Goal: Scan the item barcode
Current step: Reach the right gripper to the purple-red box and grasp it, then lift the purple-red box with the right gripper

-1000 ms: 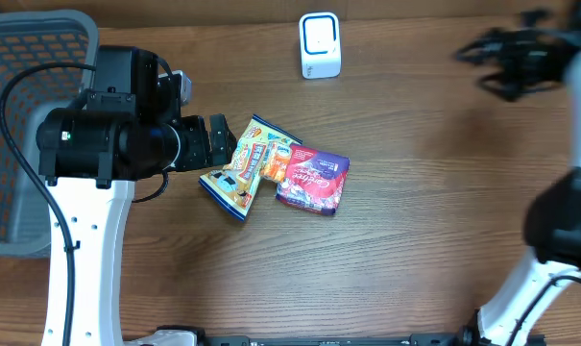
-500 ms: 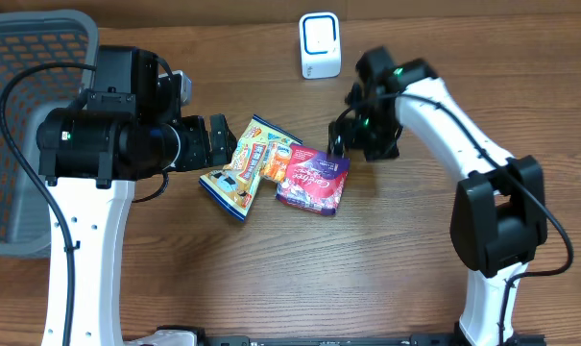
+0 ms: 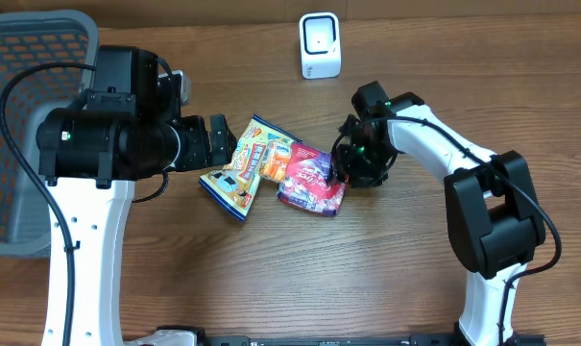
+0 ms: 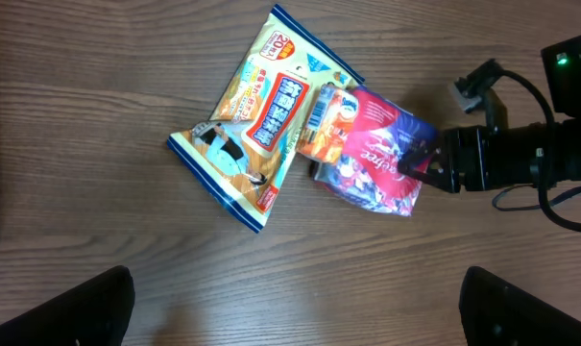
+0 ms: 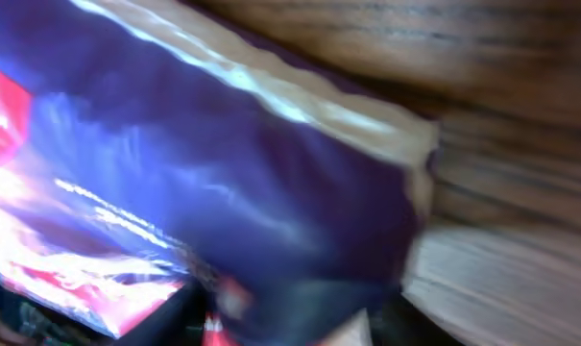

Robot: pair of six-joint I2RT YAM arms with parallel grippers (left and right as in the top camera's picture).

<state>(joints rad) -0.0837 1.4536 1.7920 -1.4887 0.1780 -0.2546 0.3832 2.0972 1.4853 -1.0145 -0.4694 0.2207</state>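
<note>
A purple and red snack packet [image 3: 309,178] lies mid-table, its left edge against a small orange packet beside a yellow and blue packet [image 3: 252,163]. My right gripper [image 3: 346,173] is closing on the purple packet's right edge, which looks crumpled and slightly raised. The right wrist view is blurred and filled by the purple packet [image 5: 223,173] between the jaws of the right gripper [image 5: 290,317]. In the left wrist view the purple packet [image 4: 372,149] and yellow packet [image 4: 256,125] sit ahead of my left gripper [image 4: 300,308], which is wide open and empty. The white barcode scanner [image 3: 320,45] stands at the back.
A grey mesh basket [image 3: 12,58] sits at the far left, beside the left arm. The left gripper [image 3: 218,142] hovers just left of the yellow packet. Bare wooden table lies in front of and to the right of the packets.
The right arm swung in from the far right, came down to the purple packet and is closing on its right edge, crumpling it. The left arm has not moved.
</note>
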